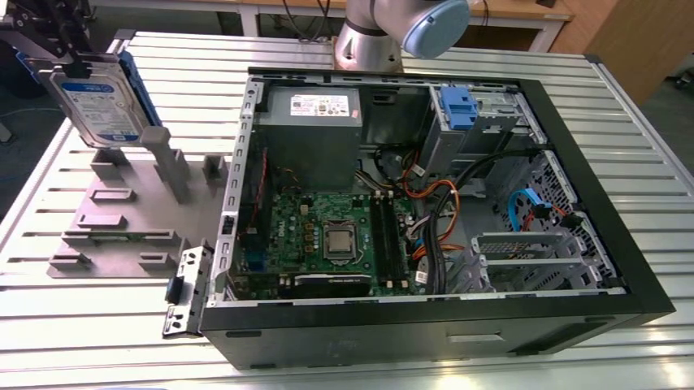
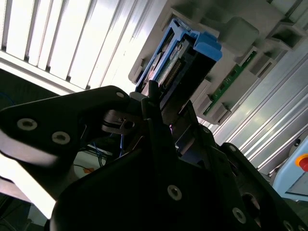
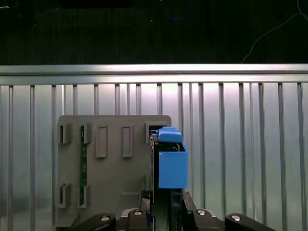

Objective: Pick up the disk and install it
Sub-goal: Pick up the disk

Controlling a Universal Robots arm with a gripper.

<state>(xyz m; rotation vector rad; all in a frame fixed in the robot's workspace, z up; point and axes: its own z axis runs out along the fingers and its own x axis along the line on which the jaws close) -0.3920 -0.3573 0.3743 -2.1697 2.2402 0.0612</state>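
A robotics lab or workshop: slotted aluminium table [image 1: 97, 329], opened computer case [image 1: 434, 331], grey holding fixture [image 1: 119, 236], robot arm [image 1: 375, 36]

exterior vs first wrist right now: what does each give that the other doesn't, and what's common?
Exterior: the open case with motherboard, power supply and drive cage, plus the disk label face.
First wrist: dark floor with cables past the table edge; disk seen edge-on.
Both: gripper shut on the upright disk, grey fixture, slatted table.
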